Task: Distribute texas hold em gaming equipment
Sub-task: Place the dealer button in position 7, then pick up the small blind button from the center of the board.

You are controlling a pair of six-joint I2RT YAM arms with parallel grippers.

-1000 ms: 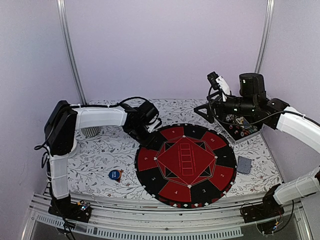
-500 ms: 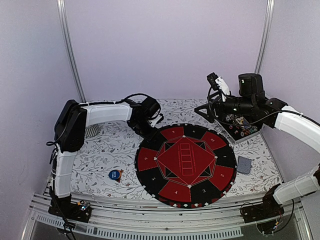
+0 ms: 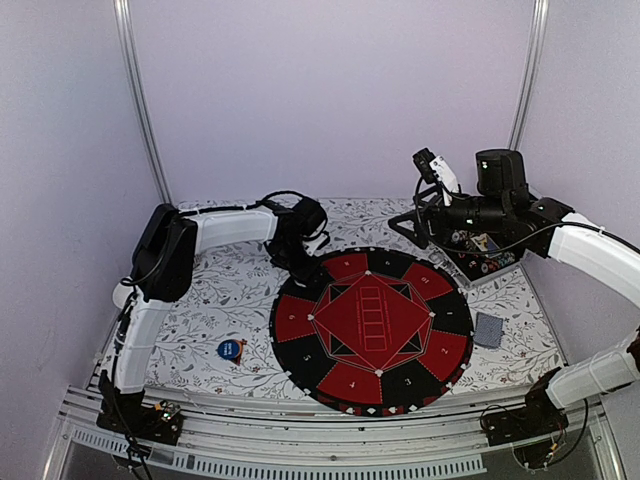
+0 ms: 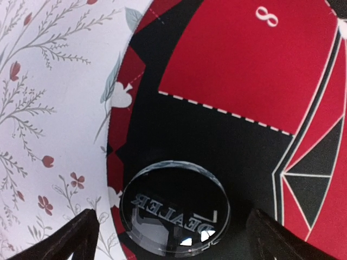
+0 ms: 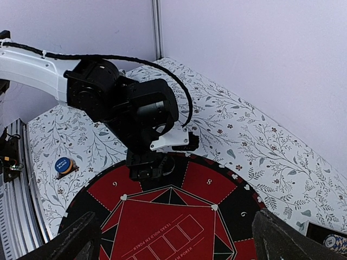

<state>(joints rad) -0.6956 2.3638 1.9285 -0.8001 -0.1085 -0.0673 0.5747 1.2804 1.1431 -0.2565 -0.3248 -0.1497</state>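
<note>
1. Your left gripper [image 4: 172,227]: fingers wide, flanking the dealer button [image 4: 173,208] without touching it. The button lies flat on the mat's [image 4: 249,59] far-left rim beside segment 8, likely as your dealer mark.
2. Left arm stretched forward, wrist tipped down over that rim.
3. Your right gripper [image 5: 174,219]: wide, empty, raised beyond the mat's far-right edge near the tray [image 3: 497,270], likely for the next pick.

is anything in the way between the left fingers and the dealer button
Nothing visible. The clear dealer button lies on the mat, near its red 8 field, between the open left fingers, with a gap on each side.
</note>
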